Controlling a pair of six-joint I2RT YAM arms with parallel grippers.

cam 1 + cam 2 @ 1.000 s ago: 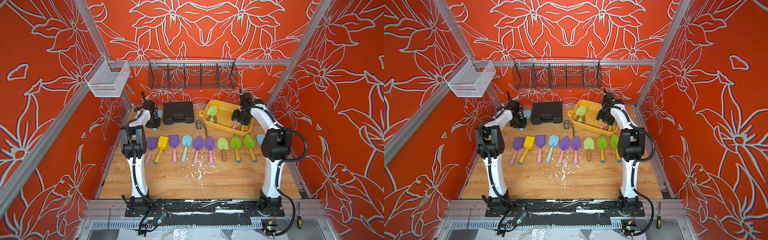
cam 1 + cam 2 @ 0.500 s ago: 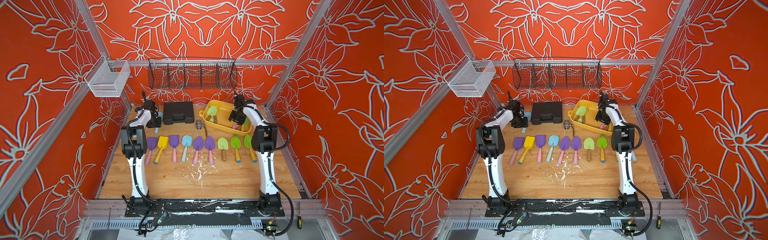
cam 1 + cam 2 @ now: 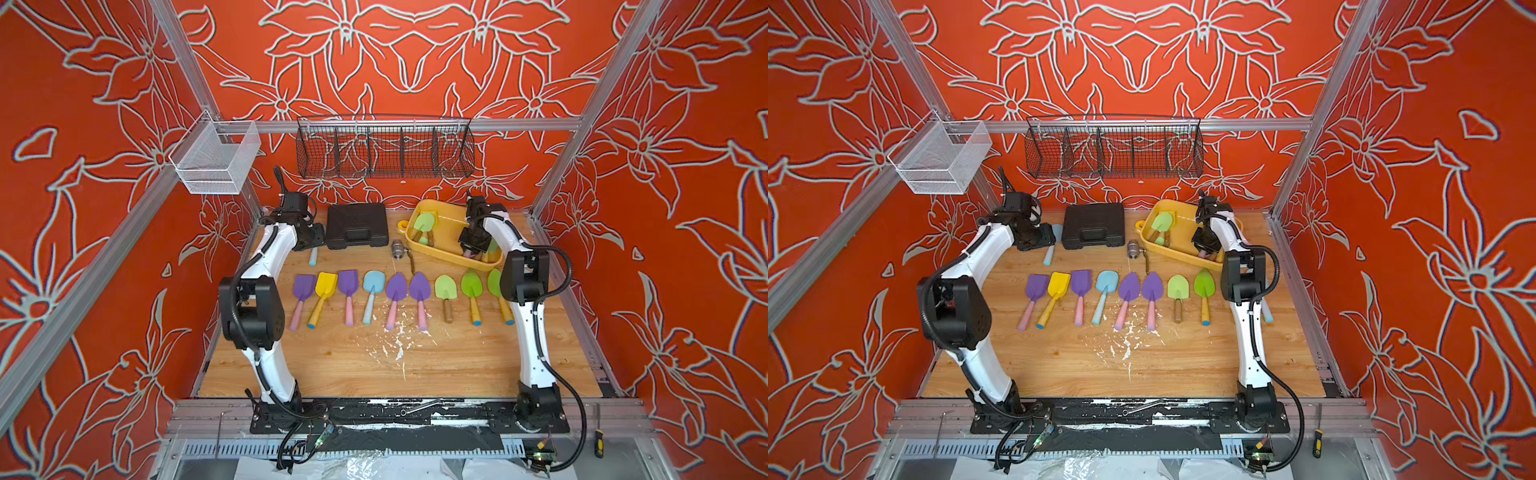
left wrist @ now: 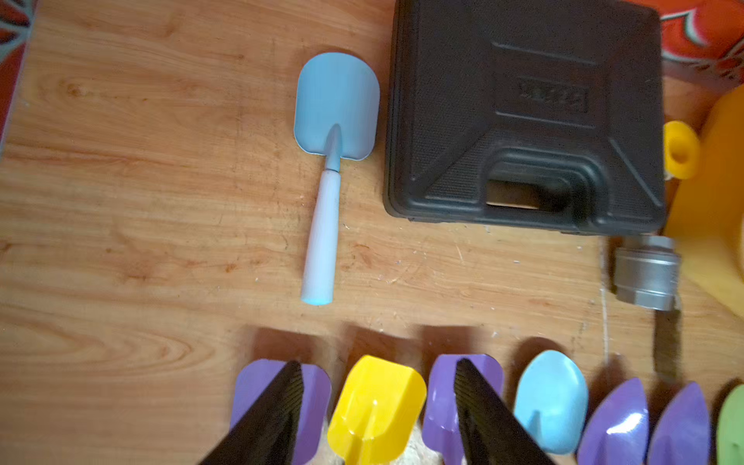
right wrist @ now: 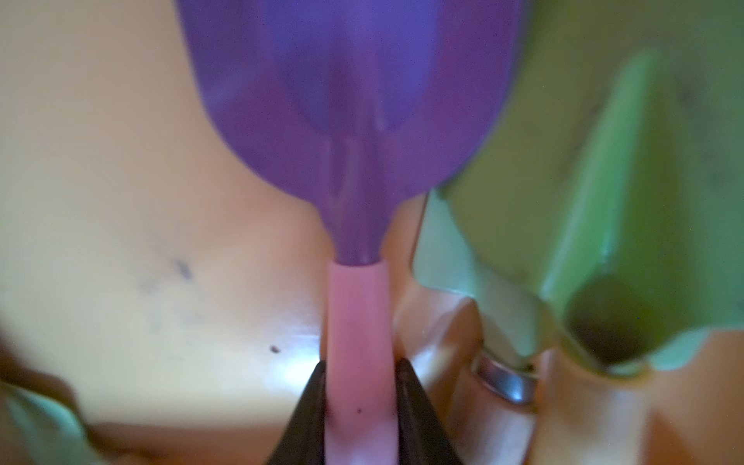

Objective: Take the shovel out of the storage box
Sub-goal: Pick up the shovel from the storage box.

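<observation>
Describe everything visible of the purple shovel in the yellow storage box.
The purple shovel has a glossy, rounded, plastic-looking blade narrowing to a socket, and a pink handle. It lies inside the yellow storage box beside a green shovel. The right gripper is shut on the handle, fingertips against both its sides.

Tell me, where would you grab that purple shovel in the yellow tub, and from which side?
By its pink handle, just below the blade, from above with one finger each side. The handle is slim and straight; the blade of the purple shovel is wide, curved, and crowded by a green shovel in the storage box. The right gripper grips there.
</observation>
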